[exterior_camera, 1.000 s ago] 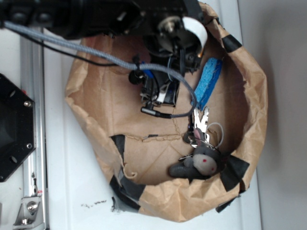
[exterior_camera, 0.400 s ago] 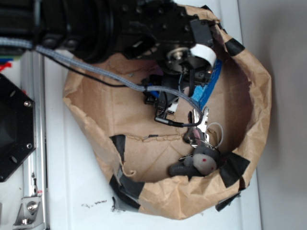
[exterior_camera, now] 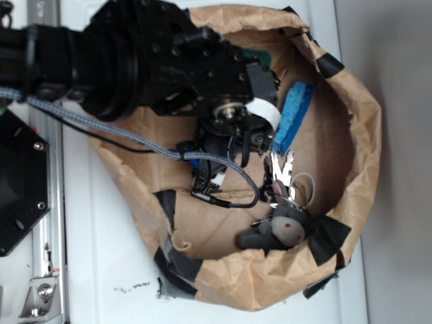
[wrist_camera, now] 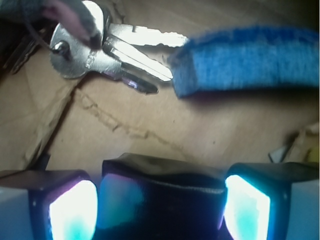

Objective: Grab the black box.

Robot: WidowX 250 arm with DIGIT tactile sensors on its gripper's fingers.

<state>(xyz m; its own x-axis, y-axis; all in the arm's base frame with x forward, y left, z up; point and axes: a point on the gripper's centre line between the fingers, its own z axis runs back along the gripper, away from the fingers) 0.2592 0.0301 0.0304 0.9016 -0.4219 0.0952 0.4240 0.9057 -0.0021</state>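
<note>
Now my arm sits lower and further left over the paper bag (exterior_camera: 351, 169) than it did a second ago: the wrist with its white band has slid from the bag's upper rim down toward the middle of the floor, and the grey braided cable (exterior_camera: 101, 128) has followed it. On the wrist camera I see the gripper (wrist_camera: 160, 205) with its two glowing pads (wrist_camera: 72, 212) either side of the black box (wrist_camera: 165, 200), one against each flank, so the jaws are clamped on it. The box's dark glossy top fills the gap between them at the bottom of that view. From the exterior camera the box is hidden under the wrist and I cannot pick it out there; a second ago a dark shape with a pale edge showed beneath the arm, higher up in the bag.

The blue sponge (exterior_camera: 293, 116) leans against the bag's right inner wall, and more of it is uncovered than 0.4 s ago, when the wrist overlapped its upper end. The bunch of keys (exterior_camera: 280, 177) lies just below the sponge, with the grey plush toy (exterior_camera: 283, 228) under them near the bag's lower rim; none of these has shifted. In the wrist view the keys (wrist_camera: 112, 47) and sponge (wrist_camera: 245, 60) lie ahead of the fingers, apart from the box.
</note>
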